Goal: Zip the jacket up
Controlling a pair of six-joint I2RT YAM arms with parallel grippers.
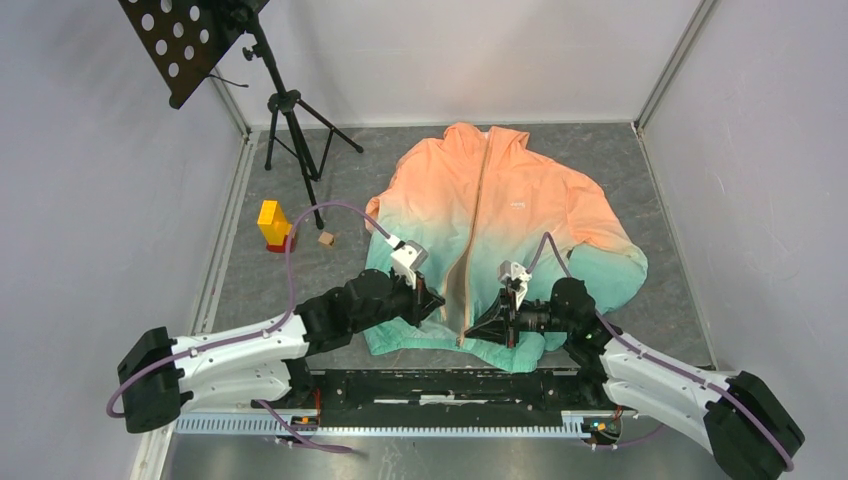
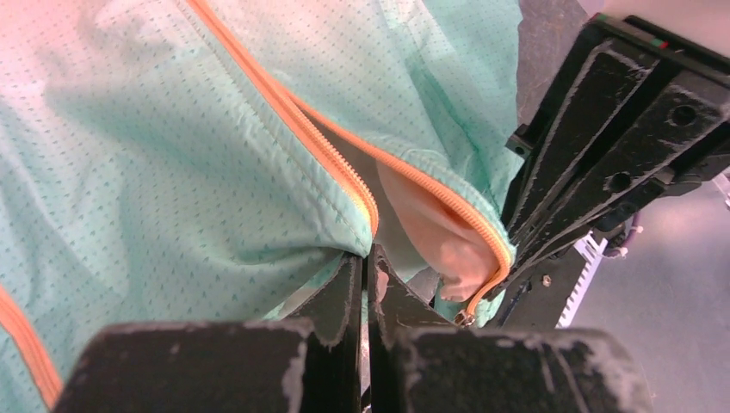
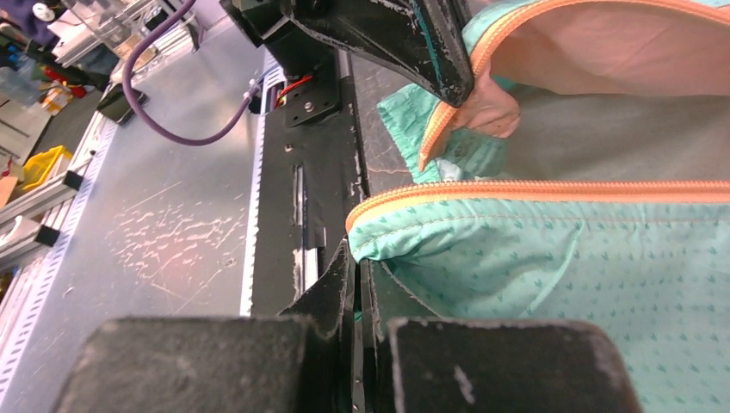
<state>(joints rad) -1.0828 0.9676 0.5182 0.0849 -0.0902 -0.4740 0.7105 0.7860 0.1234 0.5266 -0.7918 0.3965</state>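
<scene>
The left gripper and right gripper each pinch the jacket hem at six o'clock, seemingly to line up the open zipper ends.

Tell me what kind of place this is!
Probably a robot lab test booth: a left arm and right arm bolted by a table, plain white walls boxing it in, and a tripod beside the jacket.
</scene>
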